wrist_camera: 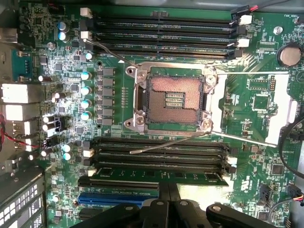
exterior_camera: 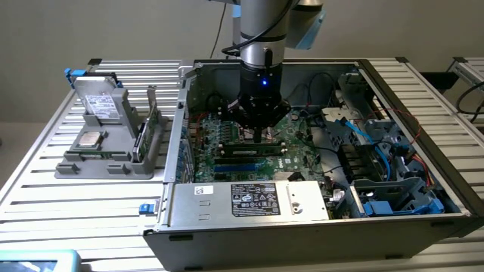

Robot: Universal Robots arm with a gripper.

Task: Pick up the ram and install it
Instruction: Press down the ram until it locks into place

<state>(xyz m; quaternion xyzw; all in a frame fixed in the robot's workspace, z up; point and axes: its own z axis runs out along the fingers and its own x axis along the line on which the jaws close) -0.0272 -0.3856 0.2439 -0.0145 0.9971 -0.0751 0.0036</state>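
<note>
**Green memory stick sitting in slot, jaws bearing down**

Green-boarded ram (exterior_camera: 253,151) is lying along a black slot of the motherboard (wrist_camera: 123,90), on the side of the open processor socket (wrist_camera: 173,99) facing the power supply (exterior_camera: 253,199). The gripper (exterior_camera: 259,137) is standing directly over the stick, jaws pressed together, tips appearing to be touching its top edge.

Risks, as judged:
- Uneven pressing is likely leaving one end unlatched, tilting the stick.
- Off-centre force is threatening to skid the tips toward the socket's bare pins.
- Excess force is flexing the board.
</note>
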